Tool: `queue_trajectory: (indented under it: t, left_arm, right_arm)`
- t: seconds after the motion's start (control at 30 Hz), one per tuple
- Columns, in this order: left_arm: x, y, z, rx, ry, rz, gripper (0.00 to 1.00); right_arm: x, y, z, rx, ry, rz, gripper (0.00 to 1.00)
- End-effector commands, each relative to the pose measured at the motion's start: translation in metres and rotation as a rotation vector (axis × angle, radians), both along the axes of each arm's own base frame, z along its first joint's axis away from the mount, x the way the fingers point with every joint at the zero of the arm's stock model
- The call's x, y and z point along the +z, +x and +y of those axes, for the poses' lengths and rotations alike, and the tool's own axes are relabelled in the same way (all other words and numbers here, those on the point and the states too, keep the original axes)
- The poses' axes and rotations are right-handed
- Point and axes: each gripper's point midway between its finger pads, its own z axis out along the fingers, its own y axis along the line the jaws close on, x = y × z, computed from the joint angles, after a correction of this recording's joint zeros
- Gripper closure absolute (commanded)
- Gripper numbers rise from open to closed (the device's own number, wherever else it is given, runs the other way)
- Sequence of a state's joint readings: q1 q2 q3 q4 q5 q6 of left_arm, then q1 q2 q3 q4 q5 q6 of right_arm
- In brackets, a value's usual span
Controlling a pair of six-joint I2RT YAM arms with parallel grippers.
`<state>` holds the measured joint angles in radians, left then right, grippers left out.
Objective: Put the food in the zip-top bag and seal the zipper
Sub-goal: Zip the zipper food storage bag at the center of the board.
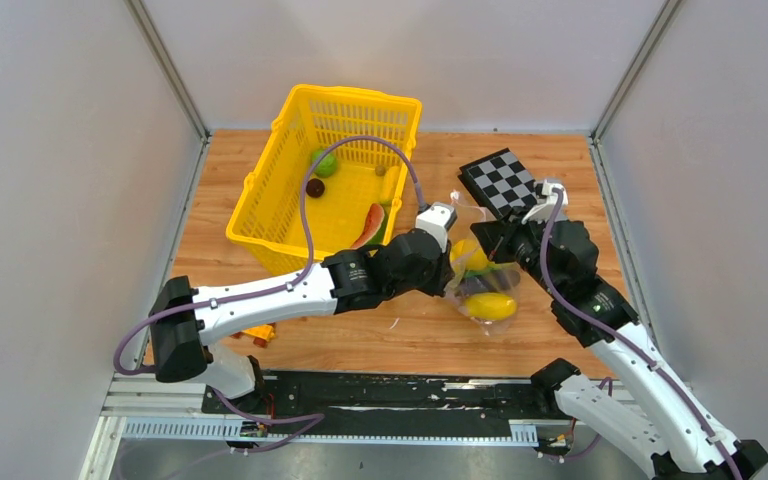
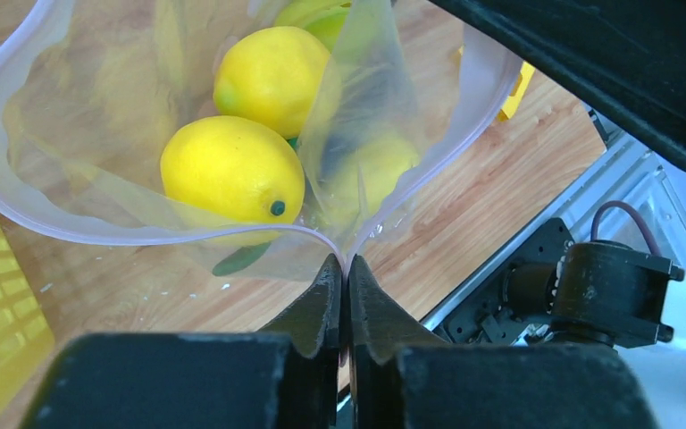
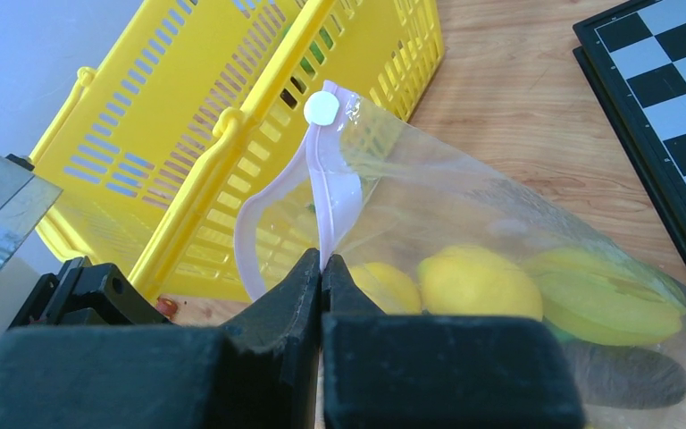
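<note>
Right wrist view: one zipper (image 3: 320,192), doubly pinched.
We see left claw (image 2: 347,268) and right claw (image 3: 322,264) each clenched on the zipper; the zip-top bag (image 3: 464,210) rests on the tabletop (image 1: 400,335), three lemons (image 2: 232,170) inside.

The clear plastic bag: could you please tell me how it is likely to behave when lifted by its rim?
The bag is probably floppy: its film creases and sags between the left tool and right tool, both pinching the pink strip. It is likely bottom-heavy, since the lemons sit low inside. They may roll if it tilts.
</note>
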<state>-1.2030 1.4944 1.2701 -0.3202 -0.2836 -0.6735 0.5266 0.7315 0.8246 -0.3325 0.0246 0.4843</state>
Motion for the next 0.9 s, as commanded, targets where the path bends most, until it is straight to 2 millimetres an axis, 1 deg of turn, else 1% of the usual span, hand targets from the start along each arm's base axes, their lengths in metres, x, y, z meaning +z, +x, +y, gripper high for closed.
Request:
queue_trajectory:
  t: [0.0, 0.03, 0.07, 0.13, 0.23, 0.27, 0.3, 0.33, 0.4, 0.47, 0.6, 0.67, 0.77, 0.8, 0.83, 0.87]
  left_arm:
    - [0.022, -0.002, -0.003, -0.064, -0.039, -0.084, 0.97]
    - [0.027, -0.002, -0.001, -0.072, -0.039, -0.102, 1.00]
    - [0.033, -0.003, 0.001, -0.094, -0.039, -0.127, 1.00]
    - [0.045, -0.004, 0.005, -0.142, -0.013, -0.184, 1.00]
    - [0.065, -0.006, 0.016, -0.223, 0.067, -0.272, 1.00]
    - [0.072, -0.006, 0.019, -0.247, 0.096, -0.301, 1.00]
    - [0.075, -0.006, 0.026, -0.273, 0.143, -0.328, 1.00]
    - [0.079, -0.006, 0.030, -0.295, 0.172, -0.352, 1.00]
    - [0.085, -0.006, 0.037, -0.320, 0.204, -0.388, 1.00]
    - [0.091, -0.006, 0.043, -0.337, 0.216, -0.415, 1.00]
    - [0.108, -0.005, 0.054, -0.352, 0.197, -0.448, 1.00]
    - [0.114, -0.006, 0.057, -0.385, 0.189, -0.466, 1.00]
    - [0.121, -0.012, 0.065, -0.474, 0.221, -0.525, 1.00]
    - [0.123, -0.016, 0.068, -0.508, 0.230, -0.544, 1.00]
    - [0.127, -0.019, 0.071, -0.536, 0.240, -0.566, 1.00]
    - [0.132, -0.022, 0.074, -0.557, 0.234, -0.583, 1.00]
  right_arm:
    - [0.022, 0.003, 0.002, 0.014, 0.004, -0.071, 0.98]
    - [0.025, 0.000, 0.006, 0.048, -0.003, -0.083, 0.95]
    - [0.030, -0.001, 0.007, 0.067, -0.021, -0.106, 0.90]
    - [0.040, -0.002, 0.008, 0.101, -0.071, -0.161, 0.78]
    - [0.060, 0.000, 0.004, 0.122, -0.162, -0.236, 0.61]
    - [0.066, 0.001, 0.002, 0.126, -0.198, -0.264, 0.57]
    - [0.073, 0.001, 0.001, 0.133, -0.225, -0.293, 0.55]
    - [0.079, 0.003, -0.001, 0.130, -0.249, -0.317, 0.50]
    - [0.092, 0.005, -0.008, 0.111, -0.282, -0.364, 0.44]
    - [0.104, 0.007, -0.014, 0.098, -0.307, -0.410, 0.43]
    - [0.130, 0.021, -0.044, -0.035, -0.330, -0.458, 0.41]
    - [0.136, 0.025, -0.048, -0.022, -0.329, -0.492, 0.41]
    - [0.136, 0.034, -0.053, 0.035, -0.336, -0.535, 0.41]
    - [0.137, 0.034, -0.049, 0.102, -0.341, -0.571, 0.40]
    - [0.136, 0.035, -0.051, 0.153, -0.345, -0.587, 0.40]
    - [0.132, 0.037, -0.048, 0.215, -0.352, -0.592, 0.39]
